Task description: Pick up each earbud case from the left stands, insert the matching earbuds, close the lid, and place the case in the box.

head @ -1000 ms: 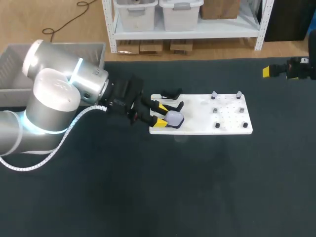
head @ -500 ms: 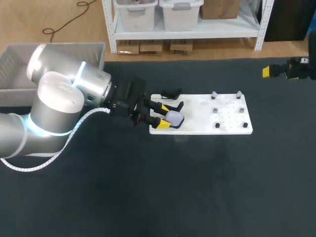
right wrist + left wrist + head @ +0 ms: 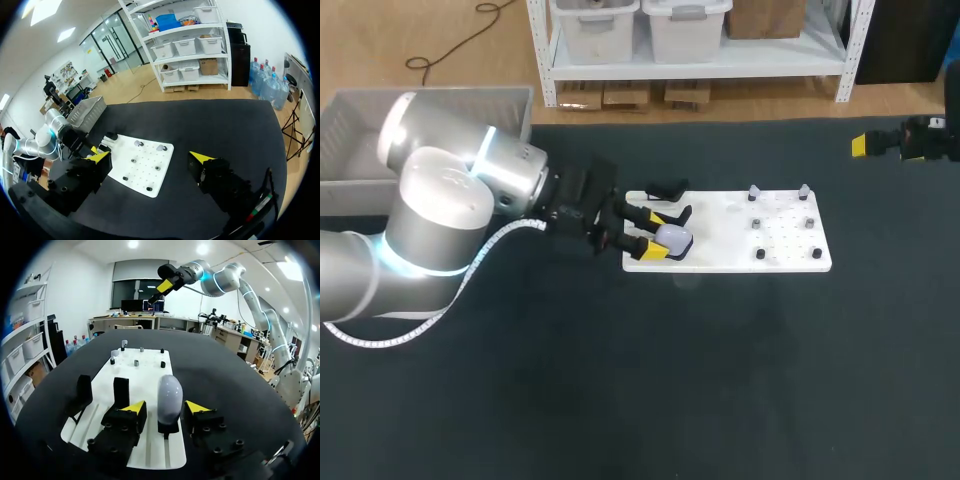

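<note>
Two yellow tips of the left gripper (image 3: 165, 407) stand on either side of the pale earbud case (image 3: 169, 399). The fingers have closed and are now pressing it. The case sits upright on its black stand at the 9 o'clock end of the white board (image 3: 770, 245). I think this is why the arm comes in low and level from that side: the fingers can close on the two flat faces. Two more black stands (image 3: 121, 390) beside it hold no case. Small pegs (image 3: 757, 253) at the 3 o'clock end probably carry the earbuds, but they are too small to tell. The right gripper (image 3: 150, 159) waits unclenched at 2 o'clock, well apart. The grey box (image 3: 350, 150) lies at 10 o'clock.
</note>
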`<state>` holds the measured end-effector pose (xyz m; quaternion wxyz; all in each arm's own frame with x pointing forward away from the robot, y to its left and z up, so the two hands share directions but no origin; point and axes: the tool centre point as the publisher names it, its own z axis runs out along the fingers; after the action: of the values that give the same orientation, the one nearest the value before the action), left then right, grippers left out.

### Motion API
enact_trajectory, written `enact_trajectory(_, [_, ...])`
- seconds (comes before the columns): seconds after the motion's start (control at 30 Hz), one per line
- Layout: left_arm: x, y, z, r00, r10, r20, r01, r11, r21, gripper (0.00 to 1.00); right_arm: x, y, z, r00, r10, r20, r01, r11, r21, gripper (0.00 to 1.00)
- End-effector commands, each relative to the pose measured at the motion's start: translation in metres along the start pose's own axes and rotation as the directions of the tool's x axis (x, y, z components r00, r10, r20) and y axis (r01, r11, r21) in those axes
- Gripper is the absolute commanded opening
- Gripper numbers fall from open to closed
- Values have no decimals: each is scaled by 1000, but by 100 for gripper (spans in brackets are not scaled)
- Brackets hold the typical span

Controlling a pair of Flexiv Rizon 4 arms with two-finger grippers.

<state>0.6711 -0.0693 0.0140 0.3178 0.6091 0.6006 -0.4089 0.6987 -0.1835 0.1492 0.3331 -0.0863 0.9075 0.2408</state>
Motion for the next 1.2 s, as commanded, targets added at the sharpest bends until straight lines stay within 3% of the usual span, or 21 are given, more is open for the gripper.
enact_trajectory(0.03, [0,0,1,1000,3,6,-3,1000,-7,47,0,0,0,1000,0,-1,0,1000,-1,100])
enact_trajectory(0.17, [0,1,2,1000,6,7,-6,1000,-8,45,0,0,0,1000,0,-1,0,1000,-1,100])
enact_trajectory(0.3, [0,-1,3,1000,18,7,-18,1000,-2,35,0,0,0,1000,0,-1,0,1000,-1,100])
enact_trajectory(0.67, [-1,-1,4,1000,22,12,-22,1000,-3,36,0,0,0,1000,0,-1,0,1000,-1,100])
enact_trajectory(0.7, [-1,-1,4,1000,24,12,-24,1000,0,33,0,0,0,1000,0,-1,0,1000,-1,100])
enact_trajectory(0.77, [0,-2,5,999,36,12,-36,999,7,15,0,0,0,1000,0,-1,0,1000,-1,100])
enact_trajectory(0.8, [0,-3,5,999,44,10,-44,999,9,10,0,0,0,1000,0,-1,0,1000,-1,100])
enact_trajectory(0.9, [0,-6,6,999,49,11,-49,999,12,10,0,0,0,1000,0,-1,0,1000,-1,100])
enact_trajectory(0.97, [0,-7,7,999,51,14,-52,999,11,0,0,0,0,1000,0,-1,0,1000,-1,100])
enact_trajectory(1.2, [-5,-4,-1,998,53,34,-53,998,-19,0,0,0,0,1000,0,-1,0,1000,-1,100])
